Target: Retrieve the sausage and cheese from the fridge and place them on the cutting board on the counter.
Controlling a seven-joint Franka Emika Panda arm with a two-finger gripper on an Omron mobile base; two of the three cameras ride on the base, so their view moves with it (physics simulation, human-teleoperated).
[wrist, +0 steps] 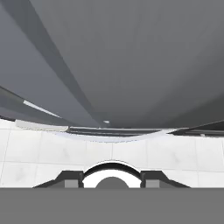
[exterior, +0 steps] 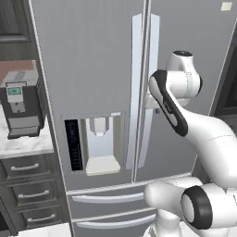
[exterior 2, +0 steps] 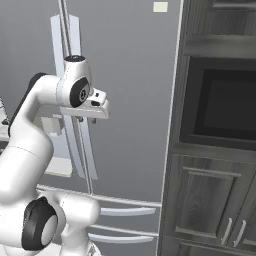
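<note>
The grey steel fridge (exterior: 92, 69) stands in front of me with both doors and both drawers shut, so the sausage and cheese are hidden. My gripper (exterior 2: 86, 120) hangs close to the right door, beside its long vertical handle (exterior: 152, 55), fingers pointing down. In the hand view the gripper (wrist: 111, 179) looks down along the door face toward the floor, its fingertips (wrist: 72, 180) apart with nothing between them. The cutting board is out of view. A strip of the white marble counter (exterior: 25, 144) shows at the left.
A coffee machine (exterior: 21, 99) sits on the counter over dark drawers (exterior: 28, 194). A water dispenser (exterior: 99, 143) is set in the left door. Right of the fridge stand dark cabinets with a built-in oven (exterior 2: 225, 105). Pale floor tiles (wrist: 52, 157) lie below.
</note>
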